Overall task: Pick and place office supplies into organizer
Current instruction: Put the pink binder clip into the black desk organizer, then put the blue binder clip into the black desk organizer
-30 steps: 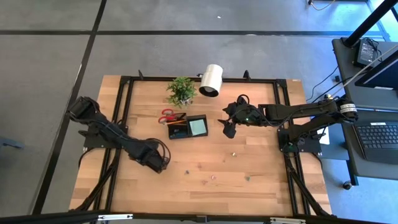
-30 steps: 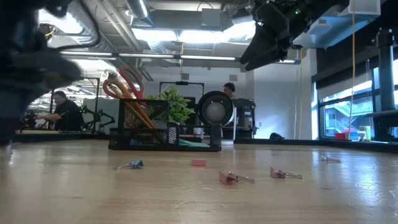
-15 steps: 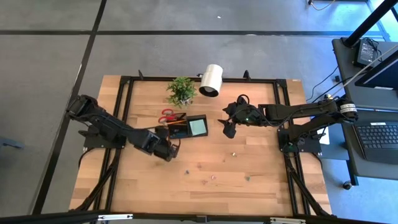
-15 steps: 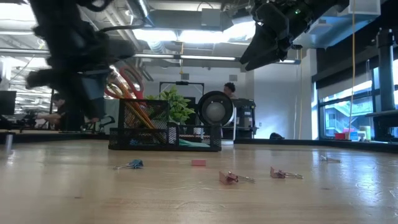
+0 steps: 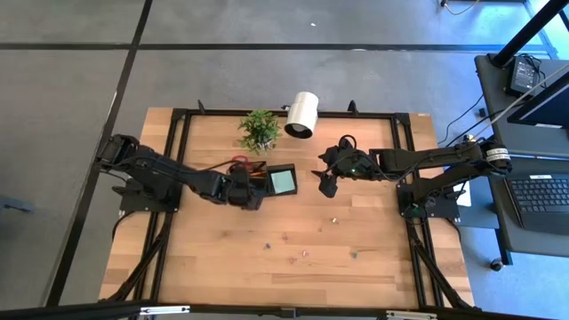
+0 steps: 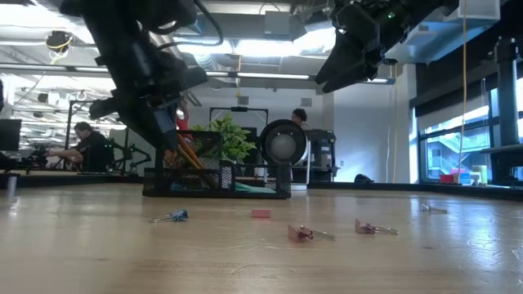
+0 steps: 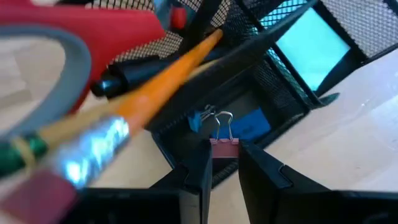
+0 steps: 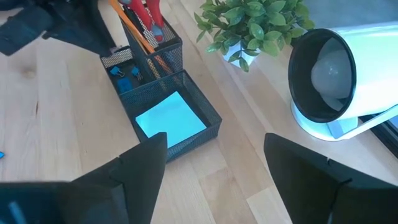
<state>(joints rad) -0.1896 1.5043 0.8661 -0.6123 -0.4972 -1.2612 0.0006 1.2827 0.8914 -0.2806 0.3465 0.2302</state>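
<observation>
The left pincer (image 7: 222, 163) is clenched on a small red binder clip (image 7: 224, 144) just above the organizer (image 5: 267, 181) — light, stiff, slippery metal, best pinched across its body. The right pincer (image 5: 325, 182) hangs released beside the organizer.

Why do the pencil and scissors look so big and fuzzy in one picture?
In the left wrist view the pencil and scissors sit too near the lens, so they blur; the clip in the left gripper stays sharp. In the low view, ceiling lights glare.
</observation>
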